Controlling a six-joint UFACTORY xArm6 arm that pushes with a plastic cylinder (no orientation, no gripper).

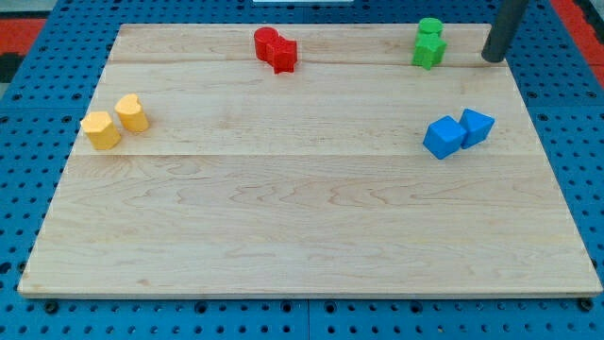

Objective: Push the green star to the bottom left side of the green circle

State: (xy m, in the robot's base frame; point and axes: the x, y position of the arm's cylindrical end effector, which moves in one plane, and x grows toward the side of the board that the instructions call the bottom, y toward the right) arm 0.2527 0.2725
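The green star (428,50) lies near the view's top right of the wooden board (302,217). It touches the green circle (430,27), which stands just above it in the view. My tip (492,59) is at the board's right edge, to the right of both green blocks and apart from them.
Two red blocks (275,47) touch each other at the view's top centre. A yellow hexagon (100,130) and another yellow block (131,112) sit at the left. Two blue blocks (457,132) touch below the green pair.
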